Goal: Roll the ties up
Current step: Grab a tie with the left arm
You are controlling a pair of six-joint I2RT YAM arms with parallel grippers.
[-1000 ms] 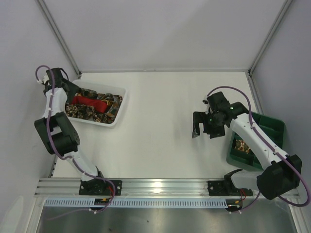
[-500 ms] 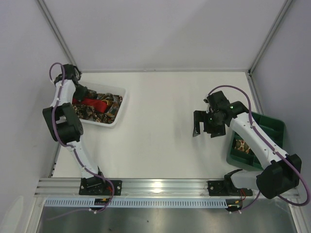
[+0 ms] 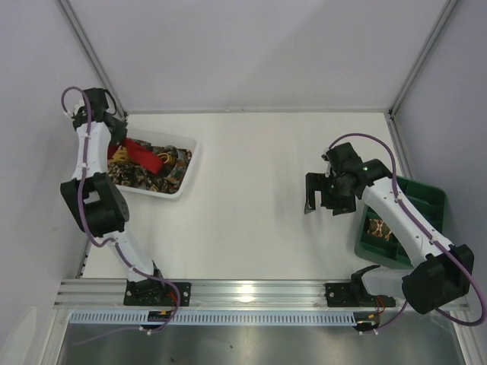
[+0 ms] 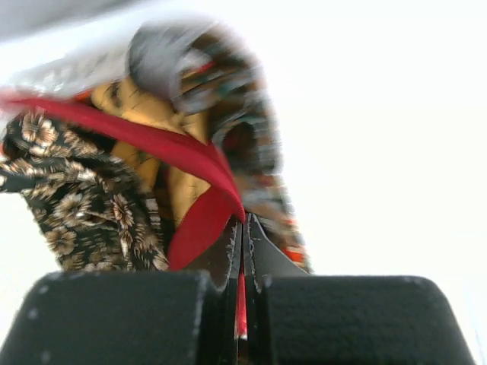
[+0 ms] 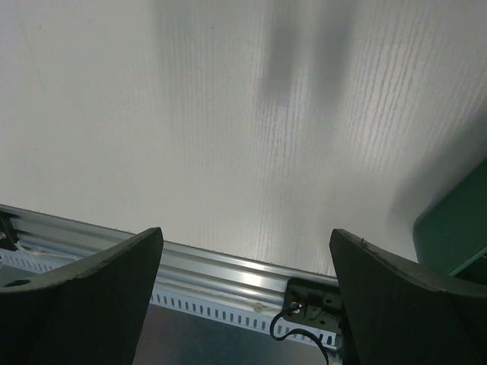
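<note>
Aluminium rail [image 3: 251, 293] runs along the near edge, with both arm bases bolted to it. Beyond it is the white table [image 3: 251, 167], matte and faintly ribbed in the right wrist view. Grey walls stand on three sides, with metal frame posts [image 3: 91, 57] running to the far corners.

Count: 2 arms, 1 green tray [image 3: 426, 194], 1 white basket [image 3: 186, 171], 1 red tie [image 3: 141, 154]. The brown-gold patterned ties [image 3: 144, 176] are several and tangled, so the number can't be read.

Near right: the tray sits at the table's right edge. One compartment holds a piece of brown-patterned fabric [image 3: 378, 228], partly hidden by the right arm.

Mid right: the right gripper [image 3: 323, 199] is above bare table just left of the tray. Its jaws are wide apart and nothing is between them.

Far left: the basket holds the tie pile. The left gripper [image 4: 243, 228] is over the basket's left end, its jaws pressed together on a fold of the red tie. The rest of the red tie slopes down across the patterned ties.

Versus a second ago:
- The left jaws were apart and are now closed.
- The left wrist has swung up toward the far-left corner.
- The red tie's left end is raised where it previously lay flat.
- The right arm is essentially unmoved.
</note>
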